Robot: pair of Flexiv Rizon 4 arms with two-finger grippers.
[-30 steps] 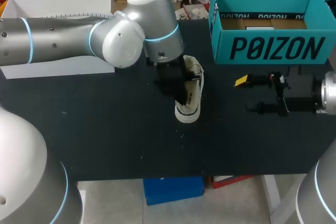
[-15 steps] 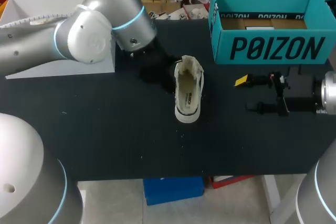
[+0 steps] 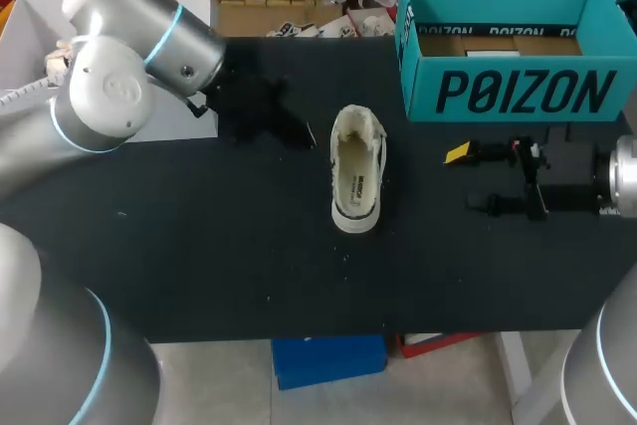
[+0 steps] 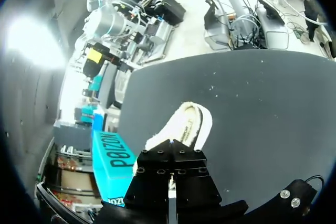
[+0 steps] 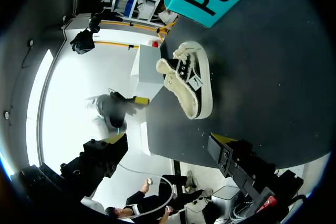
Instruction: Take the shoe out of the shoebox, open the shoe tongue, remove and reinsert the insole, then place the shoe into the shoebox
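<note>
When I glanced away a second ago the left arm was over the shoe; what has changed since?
The left gripper pulled back off the shoe toward the left rear of the table, so the shoe now stands uncovered with nothing touching it. The shoe itself kept its spot; the right gripper, open, and the shoebox stayed as they were.

A wide table [image 3: 199, 266] with a matte black top fills most of the head view. A few pale specks [image 3: 267, 298] lie scattered over the surface toward its straight front edge. The light on the top is soft and even. Below the front edge a pale grey floor [image 3: 219, 385] shows, and at the right front stands what looks like a white leg [image 3: 513, 370], though its upper end is hard to make out. Both wrist views show the same dark top [image 4: 273, 108] [image 5: 262, 77].
</note>
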